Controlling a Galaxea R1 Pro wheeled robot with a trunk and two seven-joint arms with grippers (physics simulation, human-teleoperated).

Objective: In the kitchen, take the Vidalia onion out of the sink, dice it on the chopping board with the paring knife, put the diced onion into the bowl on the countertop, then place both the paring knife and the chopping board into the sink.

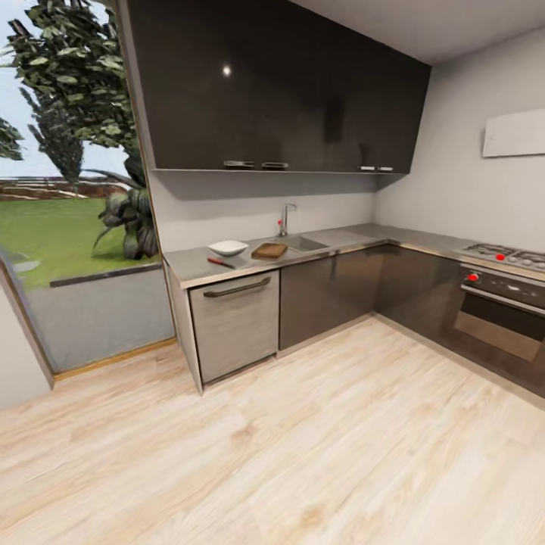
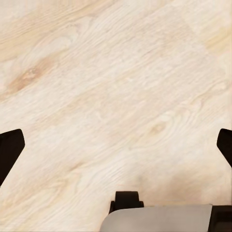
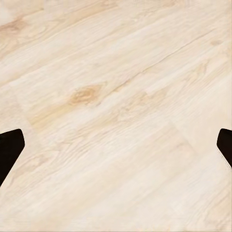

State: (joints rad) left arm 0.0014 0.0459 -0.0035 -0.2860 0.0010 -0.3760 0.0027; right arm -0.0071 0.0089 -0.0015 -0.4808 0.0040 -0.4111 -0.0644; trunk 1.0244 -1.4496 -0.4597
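Note:
Across the room in the head view, the grey countertop runs above dark cabinets. On it stand the white bowl, the brown chopping board and the red-handled paring knife. The sink with its chrome tap lies just right of the board. The onion is hidden inside the basin. My left gripper hangs open over the wood floor, its dark fingertips far apart. My right gripper is likewise open above bare planks, with nothing between its fingers.
A silver dishwasher front sits under the bowl. An oven and hob stand at the right. A big glass opening onto a garden is at the left. Light plank floor stretches between me and the cabinets.

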